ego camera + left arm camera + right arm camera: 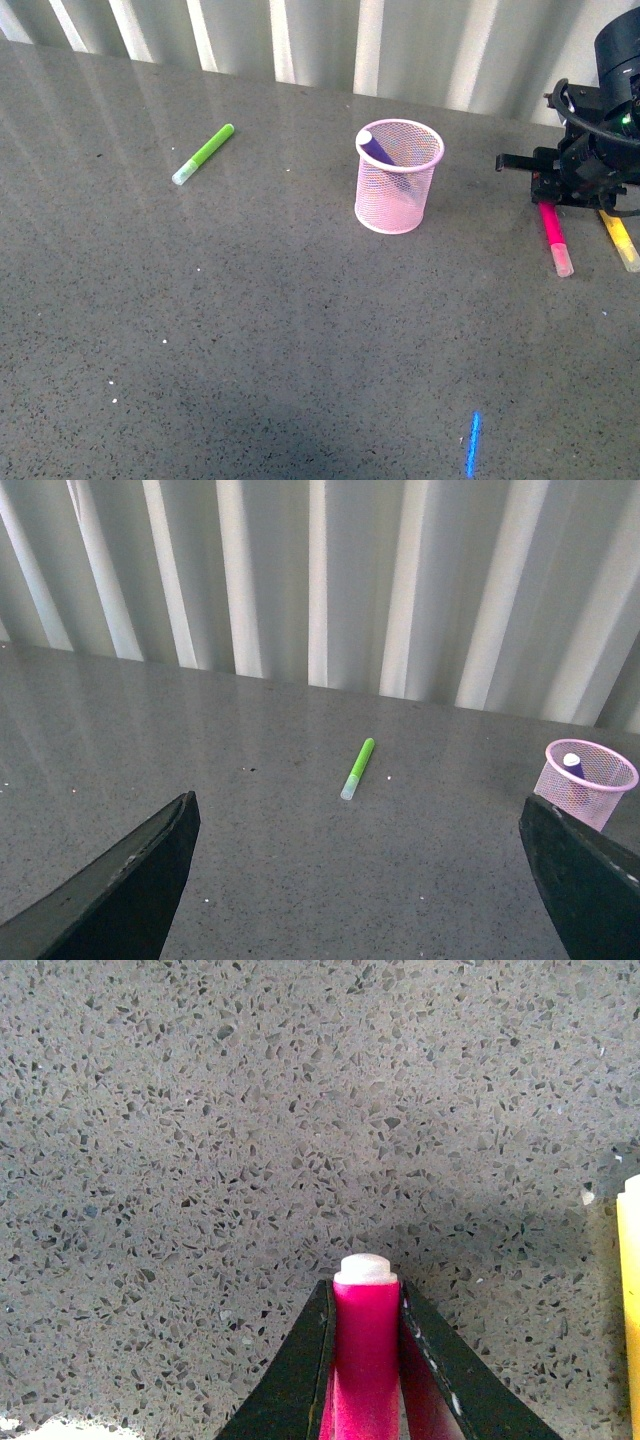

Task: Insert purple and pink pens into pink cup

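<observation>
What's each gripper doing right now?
Left gripper: open, holding nothing.
Right gripper: closed on the pink pen.

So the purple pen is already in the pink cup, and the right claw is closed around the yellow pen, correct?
No: the right claw is closed around the pink pen, as the right wrist view shows; the yellow pen lies beside it. The purple pen is in the pink cup.

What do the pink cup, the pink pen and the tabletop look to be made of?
Pink cup: see-through wire mesh with a solid rim, probably painted metal, matte.
Pink pen: smooth opaque plastic body, pale tip.
Tabletop: grey speckled stone or composite, polished, with streaky reflections.
</observation>
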